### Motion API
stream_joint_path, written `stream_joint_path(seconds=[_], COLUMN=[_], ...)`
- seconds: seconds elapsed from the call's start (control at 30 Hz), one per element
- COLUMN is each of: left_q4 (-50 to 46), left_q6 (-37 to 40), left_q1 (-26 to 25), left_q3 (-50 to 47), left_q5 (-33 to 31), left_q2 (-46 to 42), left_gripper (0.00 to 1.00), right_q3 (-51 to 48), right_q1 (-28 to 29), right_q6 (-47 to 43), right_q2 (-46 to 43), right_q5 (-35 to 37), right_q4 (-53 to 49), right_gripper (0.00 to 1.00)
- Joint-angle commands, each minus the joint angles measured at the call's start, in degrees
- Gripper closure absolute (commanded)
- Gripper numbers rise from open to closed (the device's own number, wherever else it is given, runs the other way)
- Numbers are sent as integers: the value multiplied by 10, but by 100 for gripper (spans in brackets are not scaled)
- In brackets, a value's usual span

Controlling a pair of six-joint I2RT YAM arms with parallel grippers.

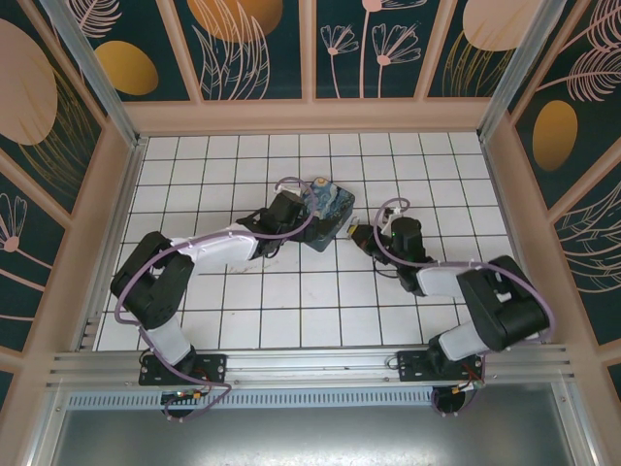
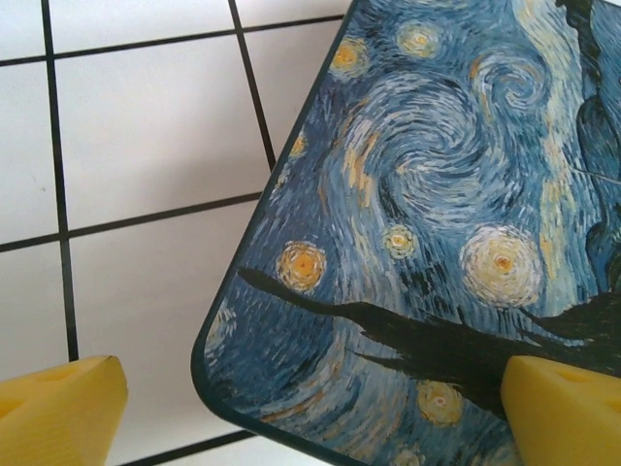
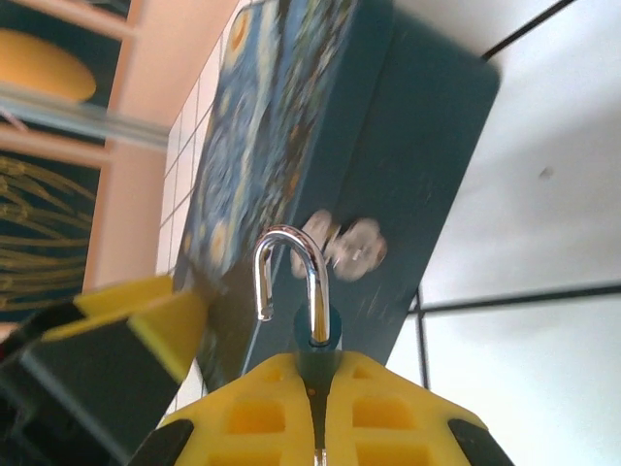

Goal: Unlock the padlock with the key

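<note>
Right gripper [image 3: 318, 388]: our yellow fingers are squeezed tight on the padlock's [image 3: 317, 332] little blue-green body.
Padlock: it sits right at our fingertips, just in front of the painted box [image 3: 291, 126] and near the box's shiny clasp [image 3: 344, 248].
Shackle: one leg of the silver loop [image 3: 286, 238] hangs free, out of the body, so we think the lock has popped open.
Key: we cannot find it; it may be hidden or too small to tell.
Left gripper [image 2: 310, 417]: our two fingers stand wide apart over a corner of the box and hold nothing.
Done: the unlocking looks finished, or very nearly.
Left to do: maybe only to take the padlock away from the clasp; we cannot tell if the loop is hooked in it.
Floor [image 2: 146, 126]: white square tiles with dark lines; the box lies flat on them.
Room: pale wood frames [image 1: 310, 115] stand around the floor, and dark green walls [image 1: 262, 49] show painted flowers and big orange-gold circles.
</note>
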Motion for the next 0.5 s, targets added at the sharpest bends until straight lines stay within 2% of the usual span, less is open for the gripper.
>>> stream_joint_path(seconds=[0.0,0.23,0.47], left_q4=[-70,-72,-49], left_q6=[2,-16,-6], left_q1=[-4,-4,-4], left_q3=[26,44,41], left_q5=[3,-59,-107], left_q2=[-36,-93,-155], left_gripper=[1,1,1], right_q3=[-19,-21,27], right_q1=[38,165,282], right_q6=[-15,2,23], right_q2=[-54,-77,-1], right_q5=[23,79,113], right_q4=[-44,-71,-44], right_gripper=[100,100,100])
